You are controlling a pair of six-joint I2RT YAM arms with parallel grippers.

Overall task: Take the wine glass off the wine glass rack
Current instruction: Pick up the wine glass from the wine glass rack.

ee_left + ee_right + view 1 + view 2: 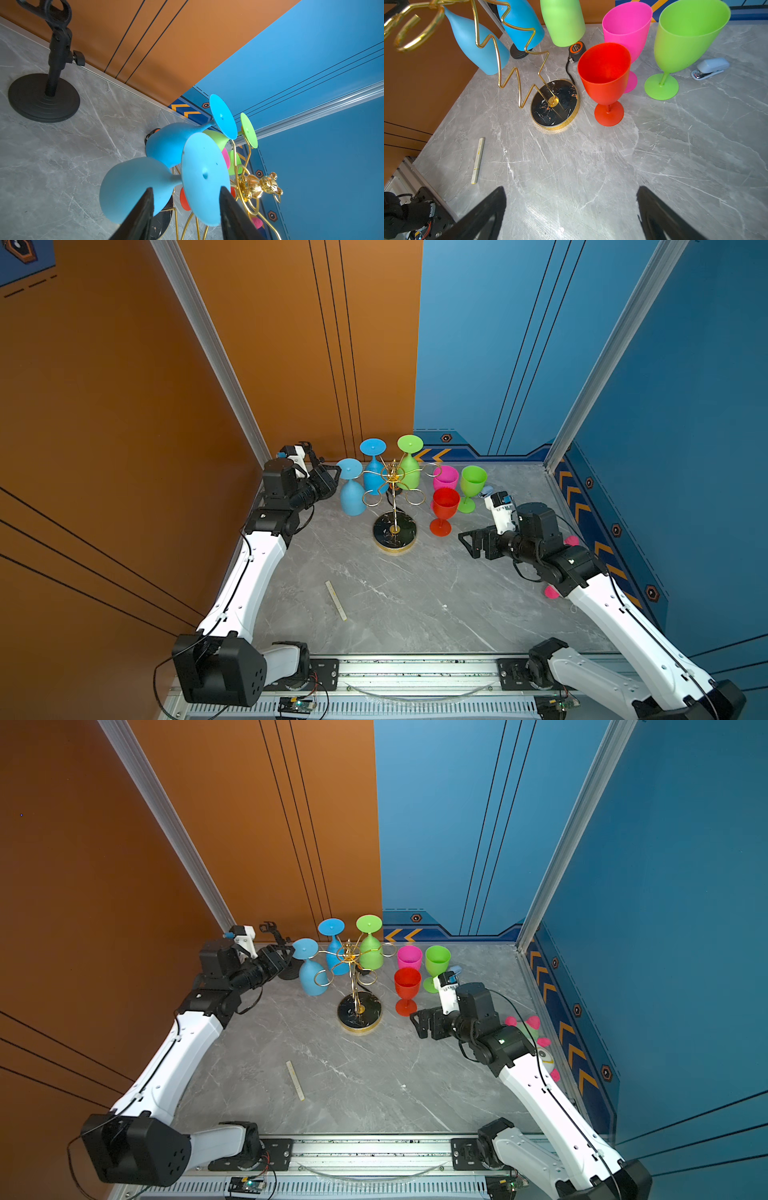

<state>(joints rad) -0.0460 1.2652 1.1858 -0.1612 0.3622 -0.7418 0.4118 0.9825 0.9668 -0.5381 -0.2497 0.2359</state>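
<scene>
Left wrist view: left jaws part-open just short of light-blue wine glass (128, 187) stem; right jaws wide, empty.

The wine glass rack (394, 533) stands toward the back of the table (415, 605). Upside down from its rings hang the left wine glass (352, 497) and, behind the pole, two back glasses (374, 477). Three upright glasses (445, 506) stand on the table just right of the rack. A strip (336, 600) lies before it, to the left. The left pincer (186, 190) is just short of the left wine glass's stem.
</scene>
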